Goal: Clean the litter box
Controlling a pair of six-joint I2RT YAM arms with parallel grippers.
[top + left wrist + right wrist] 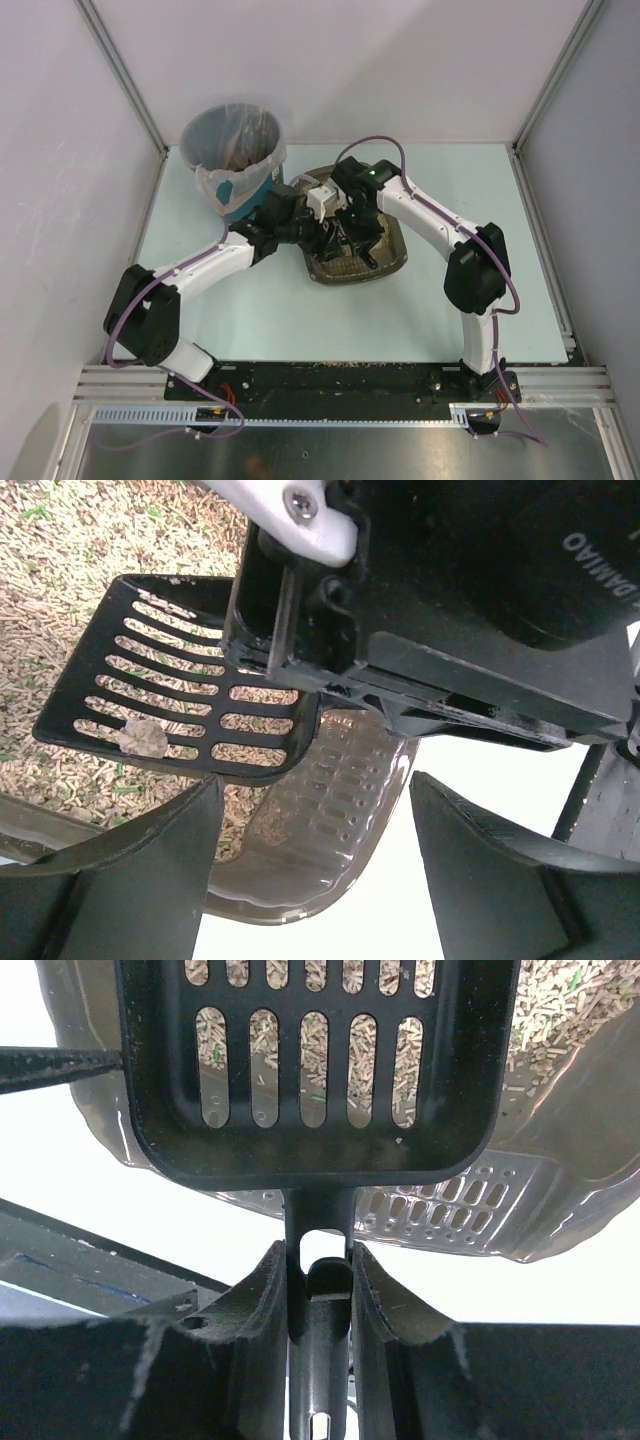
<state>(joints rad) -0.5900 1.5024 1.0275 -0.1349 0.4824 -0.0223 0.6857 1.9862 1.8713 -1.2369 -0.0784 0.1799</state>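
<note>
The litter box (350,276) sits on the worktop (300,320) just right of its middle. The teal lined bin (235,150) stands at about ten o'clock from it. The right fingers (250,1310) are clamped tight on the handle of a black slotted scoop (315,1070), whose blade hangs over the pellets (60,540). A pale clump (143,738) lies on the slats close to the blade's edge. The left fingers (120,880) stand wide apart and grip nothing. The box's rounded corner shows in the gap between them, but I cannot tell whether they touch it.

The main risk is losing the clump: it rests loose near the edge, so a tilt or jolt on the way to the bin would likely drop it onto the worktop. With nothing pinning the box, a scoop dragging through the pellets could push or tip the tray. Both wrists crowd the same spot, so a swing toward ten o'clock may knock the arms together.
</note>
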